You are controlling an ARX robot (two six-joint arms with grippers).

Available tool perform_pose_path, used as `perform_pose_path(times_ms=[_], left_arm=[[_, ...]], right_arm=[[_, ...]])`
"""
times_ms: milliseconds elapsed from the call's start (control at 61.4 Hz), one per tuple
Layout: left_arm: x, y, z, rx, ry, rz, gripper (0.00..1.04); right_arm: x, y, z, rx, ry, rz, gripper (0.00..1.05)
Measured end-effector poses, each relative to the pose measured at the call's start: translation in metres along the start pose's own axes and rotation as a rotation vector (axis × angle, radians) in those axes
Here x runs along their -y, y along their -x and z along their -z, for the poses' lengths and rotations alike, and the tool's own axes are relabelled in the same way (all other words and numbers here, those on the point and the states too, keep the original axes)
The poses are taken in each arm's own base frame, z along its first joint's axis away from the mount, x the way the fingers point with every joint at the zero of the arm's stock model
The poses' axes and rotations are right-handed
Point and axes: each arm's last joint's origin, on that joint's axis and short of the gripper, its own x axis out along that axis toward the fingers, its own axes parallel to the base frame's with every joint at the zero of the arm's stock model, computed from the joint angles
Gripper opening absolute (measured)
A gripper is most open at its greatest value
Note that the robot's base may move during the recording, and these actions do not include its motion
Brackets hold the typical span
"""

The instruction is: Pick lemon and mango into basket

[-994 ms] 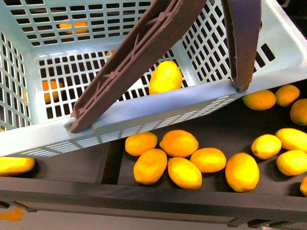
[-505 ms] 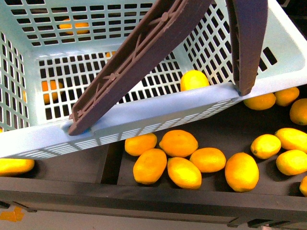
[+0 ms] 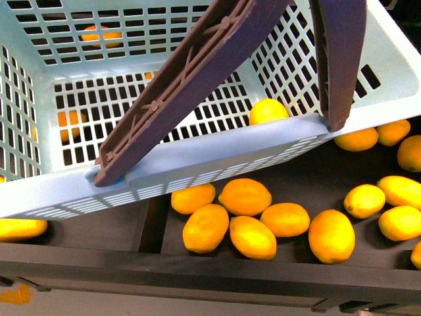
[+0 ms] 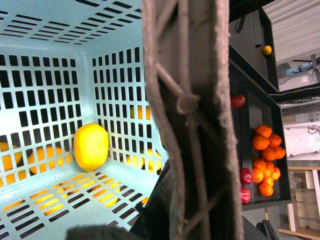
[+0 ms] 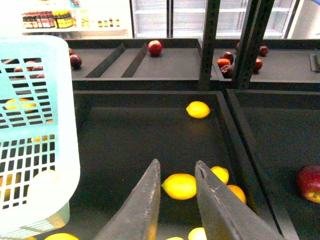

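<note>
Above black fruit trays [image 3: 316,174], turquoise basket [image 3: 217,155] with lemon [image 3: 266,110] inside.

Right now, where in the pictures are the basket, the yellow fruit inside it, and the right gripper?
basket [image 3: 197,158]: front view, near rim.
yellow fruit [image 4: 91,146]: left wrist view, middle of its skin.
right gripper [image 5: 178,164]: right wrist view, gap between its fingertips.

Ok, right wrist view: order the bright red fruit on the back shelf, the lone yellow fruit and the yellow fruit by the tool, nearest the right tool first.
1. Yellow fruit, directly ahead of the open right tool.
2. Lone yellow fruit, far end of the same bin.
3. Bright red fruit, back shelf.
</note>
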Motion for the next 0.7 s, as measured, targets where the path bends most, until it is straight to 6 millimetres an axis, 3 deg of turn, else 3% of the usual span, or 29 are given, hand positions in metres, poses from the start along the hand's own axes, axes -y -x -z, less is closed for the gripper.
perform_pose_path(times_ms=[147, 375, 701], left_arm=[[0.0000, 0.0000, 0.0000, 0.000, 0.000, 0.000, 0.05], [0.0000, 0.0000, 0.0000, 0.000, 0.000, 0.000, 0.05], [0.0024, -0.0002, 0.0028, -0.021, 0.004, 0.017, 0.05]], right_arm=[[0.0000, 0.0001, -0.0001, 0.001, 0.000, 0.000, 0.60], [0.0000, 0.0001, -0.0001, 0.001, 0.000, 0.000, 0.97], [0.0005, 0.0003, -0.0003, 0.002, 0.000, 0.005, 0.96]])
